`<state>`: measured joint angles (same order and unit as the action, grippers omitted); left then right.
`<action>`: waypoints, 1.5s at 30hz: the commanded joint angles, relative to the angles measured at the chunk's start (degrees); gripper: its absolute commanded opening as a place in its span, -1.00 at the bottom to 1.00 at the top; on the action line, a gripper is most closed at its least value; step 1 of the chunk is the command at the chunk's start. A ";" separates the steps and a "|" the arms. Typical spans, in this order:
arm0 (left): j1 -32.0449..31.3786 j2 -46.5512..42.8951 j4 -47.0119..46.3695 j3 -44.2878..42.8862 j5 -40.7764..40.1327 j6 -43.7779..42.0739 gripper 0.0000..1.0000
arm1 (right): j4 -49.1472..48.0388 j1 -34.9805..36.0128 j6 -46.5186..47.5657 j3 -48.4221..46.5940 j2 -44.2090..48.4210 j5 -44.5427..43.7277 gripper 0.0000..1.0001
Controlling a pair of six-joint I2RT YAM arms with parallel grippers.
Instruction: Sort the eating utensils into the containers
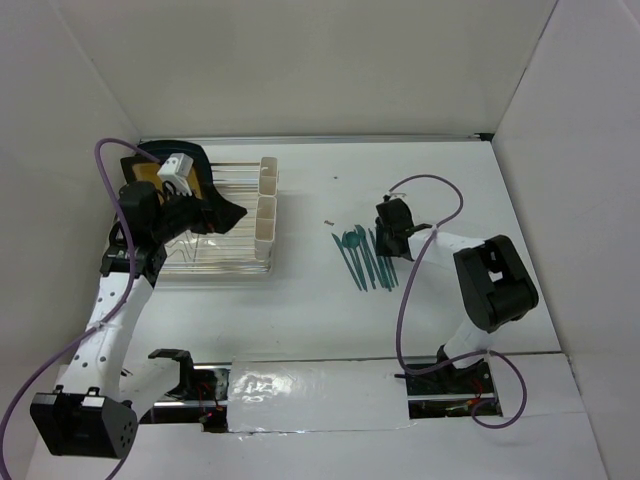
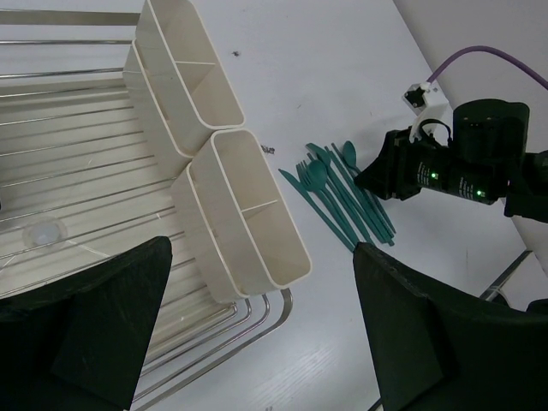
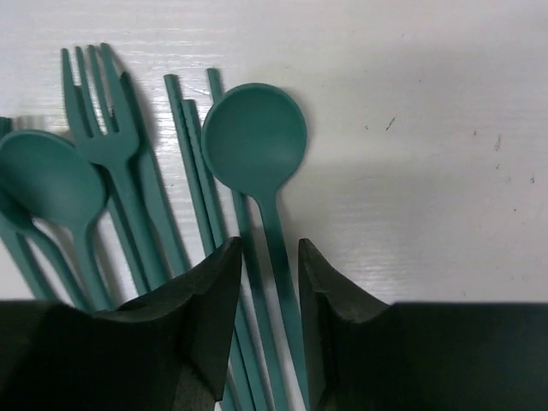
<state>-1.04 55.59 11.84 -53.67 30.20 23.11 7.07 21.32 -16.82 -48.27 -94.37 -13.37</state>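
Several teal utensils (image 1: 365, 255) lie in a bundle on the white table right of centre, also seen in the left wrist view (image 2: 338, 193). My right gripper (image 3: 270, 257) is low over them. Its jaws stand a narrow gap apart, straddling the handle of a round spoon (image 3: 254, 137). A fork (image 3: 98, 94) and another spoon (image 3: 47, 175) lie to the left of it. Two cream-white containers (image 1: 266, 222) (image 2: 244, 218) stand on the right edge of the wire rack, both empty. My left gripper (image 2: 265, 334) is open and empty, hovering over the rack.
The wire dish rack (image 1: 215, 262) sits at the left of the table. A dark plate with an orange centre (image 1: 150, 165) stands at its far left, partly behind the left arm. White walls close in the table at the back and sides.
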 commanded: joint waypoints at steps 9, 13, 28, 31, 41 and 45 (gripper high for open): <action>0.25 0.92 -2.08 -1.97 2.41 0.44 1.00 | -0.92 -3.48 -0.85 -1.56 -4.69 0.62 -0.92; 0.25 0.75 -2.17 -1.88 2.33 0.35 1.00 | -0.92 -3.66 -1.20 -1.56 -4.07 1.85 -1.00; 0.33 0.22 -2.34 -1.79 3.64 0.27 0.99 | 3.39 -3.39 -0.41 -2.71 2.53 7.83 -0.87; 0.25 0.22 -2.26 -1.79 3.64 0.27 0.99 | 4.53 -3.22 -0.84 -3.32 1.30 7.83 -1.00; 0.25 0.92 -2.25 -1.96 3.47 0.35 0.99 | -4.07 1.79 2.93 -8.23 15.25 20.56 -1.00; 0.25 1.18 -1.99 -2.23 3.12 0.27 1.00 | -11.97 2.49 3.02 -14.28 17.73 25.84 -1.00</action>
<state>-1.04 56.51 11.81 -53.67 32.34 23.09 5.52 23.33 -15.27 -56.07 -79.40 6.57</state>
